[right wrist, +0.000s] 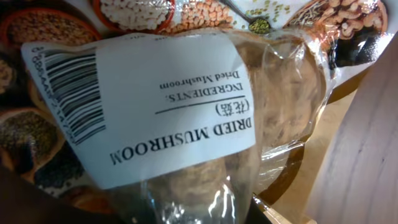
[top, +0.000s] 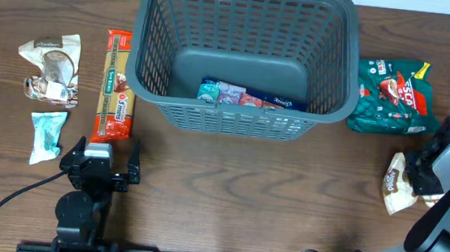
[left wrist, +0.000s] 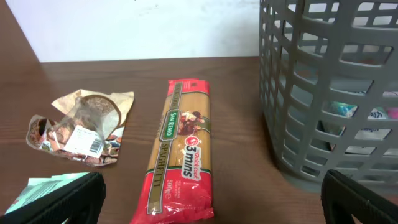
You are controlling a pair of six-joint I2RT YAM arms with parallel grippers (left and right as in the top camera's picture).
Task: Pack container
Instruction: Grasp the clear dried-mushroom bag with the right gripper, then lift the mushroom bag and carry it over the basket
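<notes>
Near edge: left claw [top: 100, 164] spread wide and empty, raised over the tabletop [top: 243, 201], just short of the spaghetti packet [top: 115, 88]. Right side: right claw [top: 421, 172] pressed together, apparently pinching the dried mushroom packet [right wrist: 186, 112] by its thin film. Far centre: the container [top: 238, 121] stands upright with a few packets on its floor. Risk: the slippery film may slide from the pinch on lifting, or the hanging packet may catch the rim and fall outside
</notes>
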